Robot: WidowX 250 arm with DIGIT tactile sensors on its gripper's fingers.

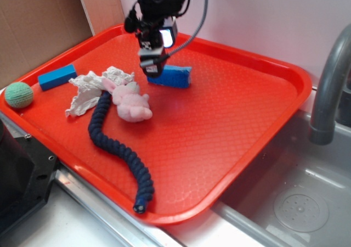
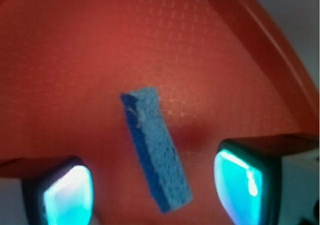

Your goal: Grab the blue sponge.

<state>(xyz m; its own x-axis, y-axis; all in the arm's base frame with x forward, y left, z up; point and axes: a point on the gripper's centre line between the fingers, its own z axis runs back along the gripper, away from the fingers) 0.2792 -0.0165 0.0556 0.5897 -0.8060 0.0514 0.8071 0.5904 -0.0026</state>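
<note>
Starting nearest the camera, a dark blue braided rope point(image 1: 118, 151) is laid across the red tray point(image 1: 230, 142), its upper end beside a pink plush point(image 1: 131, 101) and a crumpled white cloth point(image 1: 88, 90). A green knitted ball point(image 1: 19, 95) and a smooth blue block point(image 1: 56, 76) are set at the tray's left edge. Farther back, the blue sponge point(image 2: 157, 147) is found standing on its long edge on the tray. The gripper point(image 1: 152, 68) is positioned above the sponge's left end, jaws spread wide on either side, not touching. A grey faucet point(image 1: 329, 88) is located at right.
</note>
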